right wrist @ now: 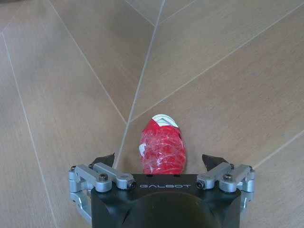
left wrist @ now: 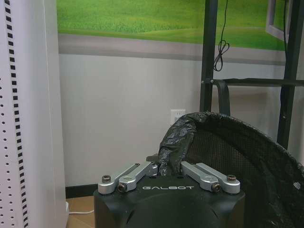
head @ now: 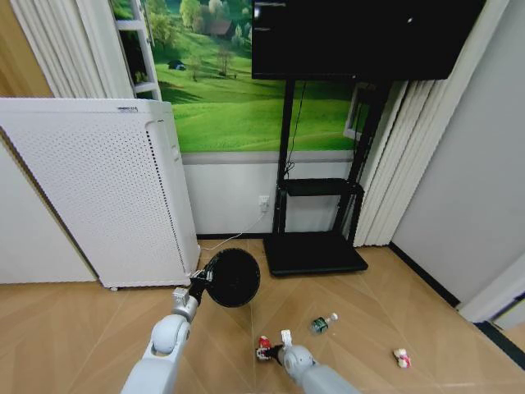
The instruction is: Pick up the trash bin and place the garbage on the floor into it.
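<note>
At the left of the head view you see a white perforated appliance [head: 107, 193] standing against the wall. Just to its right, low centre-left in the frame, your left gripper [head: 199, 287] holds the bin [head: 233, 277] off the floor, tipped so its round dark mouth faces the camera. In the left wrist view the left gripper [left wrist: 166, 164] has its fingers [left wrist: 138, 172] drawn in on the bin's rim [left wrist: 228, 124], pinching the bunched black liner [left wrist: 175, 137]; the bin's mesh wall curves away toward the lower right of that frame.

Centre of the head view, behind the bin, a black stand [head: 316, 246] carries a dark screen [head: 361, 37] at the top of the frame, in front of a green landscape mural [head: 221, 90].

At the bottom centre, your right gripper [head: 271, 351] is down at the floor around the red can [head: 263, 345]. In the right wrist view the right gripper [right wrist: 161, 164] is spread wide, the crushed red can [right wrist: 161, 145] lying on the wood floor [right wrist: 71, 71] between the two fingertips [right wrist: 104, 159], neither touching it.

Right of that in the head view, a green bottle [head: 323, 323] lies on the floor, and farther to the lower right, a red-and-white scrap [head: 402, 357], well apart from the bin.
</note>
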{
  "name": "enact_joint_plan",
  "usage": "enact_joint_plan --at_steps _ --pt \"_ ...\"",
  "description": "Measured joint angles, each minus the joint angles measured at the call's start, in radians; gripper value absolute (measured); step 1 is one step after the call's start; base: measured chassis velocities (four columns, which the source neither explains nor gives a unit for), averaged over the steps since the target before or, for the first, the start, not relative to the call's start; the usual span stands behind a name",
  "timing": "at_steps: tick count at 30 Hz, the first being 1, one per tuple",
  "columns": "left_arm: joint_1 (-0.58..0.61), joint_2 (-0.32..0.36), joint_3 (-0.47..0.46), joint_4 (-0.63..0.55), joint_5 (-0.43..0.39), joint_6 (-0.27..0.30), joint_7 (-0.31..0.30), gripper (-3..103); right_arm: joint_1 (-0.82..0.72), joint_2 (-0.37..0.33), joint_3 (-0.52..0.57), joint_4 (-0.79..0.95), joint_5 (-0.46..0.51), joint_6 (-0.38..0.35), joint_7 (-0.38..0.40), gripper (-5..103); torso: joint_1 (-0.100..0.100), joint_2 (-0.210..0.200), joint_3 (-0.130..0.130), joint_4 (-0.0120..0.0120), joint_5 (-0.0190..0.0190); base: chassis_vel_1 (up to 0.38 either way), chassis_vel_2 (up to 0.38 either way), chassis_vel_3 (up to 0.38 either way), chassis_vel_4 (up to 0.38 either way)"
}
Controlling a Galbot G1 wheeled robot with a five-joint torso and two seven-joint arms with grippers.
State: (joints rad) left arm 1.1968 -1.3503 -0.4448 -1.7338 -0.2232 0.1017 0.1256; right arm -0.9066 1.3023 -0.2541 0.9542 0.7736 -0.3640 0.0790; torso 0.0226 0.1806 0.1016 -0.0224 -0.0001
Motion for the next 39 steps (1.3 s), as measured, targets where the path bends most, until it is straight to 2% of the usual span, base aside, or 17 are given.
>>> enact_joint_plan --at_steps 5,6,7,9,12,15,16,18,19,21,22,24,27,33,36,37,39 --pt "-0.005 -0.001 0.004 0.002 0.0 0.003 0.0 7 -0.005 -0.002 -0.006 0.0 -0.022 -0.001 -0.003 101 0.0 0.0 0.0 0.0 0.0 0.0 0.0 0.0 0.0" --pt "-0.006 -0.001 0.005 0.003 0.0 0.003 0.0 7 -0.008 -0.002 -0.007 0.0 -0.027 0.001 -0.004 97 0.0 0.0 0.0 0.0 0.0001 0.0 0.0 0.0 0.0" --pt "-0.006 -0.001 0.005 0.003 0.0 0.003 0.0 7 -0.008 -0.002 -0.007 0.0 -0.027 0.001 -0.004 97 0.0 0.0 0.0 0.0 0.0001 0.0 0.0 0.0 0.0" --pt "-0.008 -0.002 0.006 0.005 0.0 0.003 0.0 7 -0.013 -0.004 -0.006 0.002 -0.033 0.005 -0.004 87 0.0 0.0 0.0 -0.0001 -0.0003 0.0 0.0 0.0 0.0" --pt "-0.008 -0.003 0.007 0.006 0.0 0.003 0.0 7 -0.014 -0.004 -0.005 0.002 -0.034 0.007 -0.003 82 0.0 0.0 0.0 -0.0001 -0.0002 0.0 0.0 0.0 0.0" --pt "-0.01 -0.004 0.006 0.011 0.0 0.003 0.001 7 -0.018 -0.004 -0.001 0.002 -0.036 0.016 0.0 65 0.0 0.0 0.0 -0.0002 0.0 0.0 0.0 0.0 0.0" --pt "-0.01 -0.004 0.006 0.011 0.0 0.003 0.001 7 -0.018 -0.004 -0.001 0.002 -0.036 0.016 0.0 65 0.0 0.0 0.0 -0.0002 0.0 0.0 0.0 0.0 0.0" --pt "-0.01 -0.004 0.005 0.014 -0.001 0.003 0.004 7 -0.021 -0.005 0.001 0.005 -0.037 0.017 0.001 54 0.0 0.0 0.0 -0.0001 0.0001 0.0 0.0 0.0 0.0" --pt "-0.01 -0.004 0.005 0.014 -0.001 0.003 0.004 7 -0.021 -0.005 0.001 0.005 -0.037 0.017 0.001 54 0.0 0.0 0.0 -0.0001 0.0001 0.0 0.0 0.0 0.0" --pt "-0.011 -0.002 0.003 0.017 -0.003 0.003 0.005 7 -0.024 -0.005 0.002 0.007 -0.037 0.019 0.001 46 0.0 0.0 0.0 0.0 0.0001 0.0 0.0 0.0 0.0" --pt "-0.011 -0.002 0.003 0.017 -0.003 0.003 0.005 7 -0.024 -0.005 0.002 0.007 -0.037 0.019 0.001 46 0.0 0.0 0.0 0.0 0.0001 0.0 0.0 0.0 0.0" --pt "-0.014 -0.001 0.001 0.019 -0.006 0.003 0.005 7 -0.027 -0.003 0.003 0.007 -0.039 0.022 0.001 40 0.0 0.0 0.0 0.0 0.0002 0.0 0.0 0.0 0.0" --pt "-0.014 -0.005 -0.002 0.027 -0.007 0.003 0.005 7 -0.035 -0.003 0.014 0.02 -0.045 0.023 0.004 36 0.0 0.0 0.0 0.0001 0.0004 0.0 0.0 0.0 0.0" --pt "-0.015 -0.017 -0.011 0.054 -0.002 -0.004 0.002 7 -0.057 -0.019 0.087 0.1 -0.044 0.016 0.011 36 0.0 0.0 0.0 0.0001 0.0002 0.0 0.0 0.0 0.0" --pt "-0.031 -0.022 -0.016 0.094 0.002 -0.01 0.001 7 -0.1 -0.073 0.228 0.271 -0.027 -0.001 0.014 36 0.0 0.0 0.0 0.0001 0.0 0.0 0.0 0.0 0.0" --pt "-0.031 -0.022 -0.016 0.094 0.002 -0.01 0.001 7 -0.1 -0.073 0.228 0.271 -0.027 -0.001 0.014 36 0.0 0.0 0.0 0.0001 0.0 0.0 0.0 0.0 0.0" --pt "-0.046 -0.024 -0.017 0.131 0.005 -0.017 0.001 7 -0.133 -0.125 0.338 0.391 0.018 -0.017 0.023 36 0.0 0.0 0.0 -0.0001 0.0006 0.0 0.0 0.0 0.0"
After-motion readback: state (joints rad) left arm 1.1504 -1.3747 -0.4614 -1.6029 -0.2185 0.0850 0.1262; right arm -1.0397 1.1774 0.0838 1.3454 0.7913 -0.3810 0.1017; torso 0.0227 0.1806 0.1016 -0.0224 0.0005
